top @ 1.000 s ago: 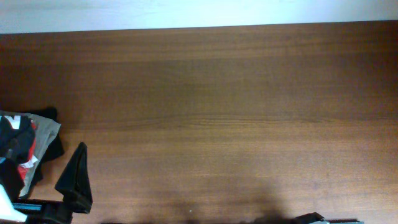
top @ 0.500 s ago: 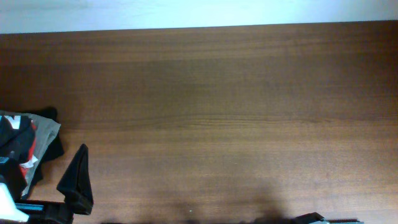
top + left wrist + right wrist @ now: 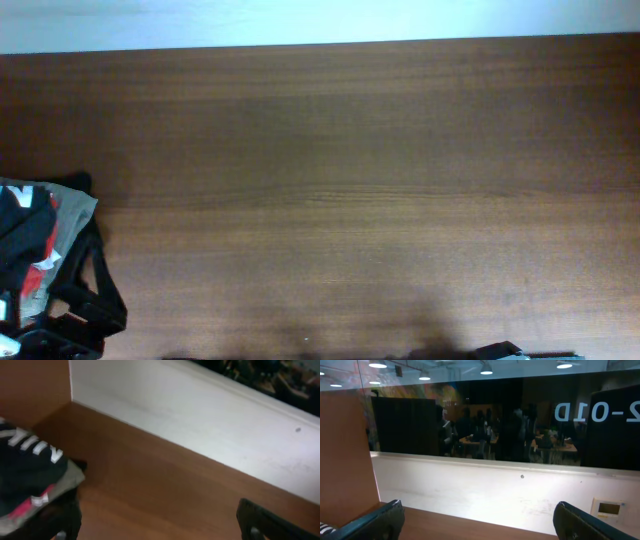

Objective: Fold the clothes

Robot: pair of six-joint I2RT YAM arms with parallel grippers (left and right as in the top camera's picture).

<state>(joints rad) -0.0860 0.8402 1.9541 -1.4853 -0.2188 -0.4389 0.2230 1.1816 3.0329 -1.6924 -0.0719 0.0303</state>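
The clothes (image 3: 25,228) lie in a heap at the table's left edge, a dark T-shirt with white lettering on top. In the left wrist view the T-shirt (image 3: 27,465) sits at the left with its white letters showing. My left gripper (image 3: 85,300) is open and empty high above the pile's right side; in its own view (image 3: 160,530) its left finger is right by the pile's edge. My right gripper (image 3: 485,527) is open and empty, barely showing at the overhead view's bottom edge (image 3: 505,352).
A grey-beige garment (image 3: 72,215) and a red garment with white marks (image 3: 45,263) lie in the same heap under the dark one; both show in the left wrist view (image 3: 72,477) (image 3: 42,501). Wooden table (image 3: 350,200); white wall (image 3: 200,425) along its far edge.
My left gripper has shifted slightly left and down but is still high above the table. The pile and the right arm have not moved.
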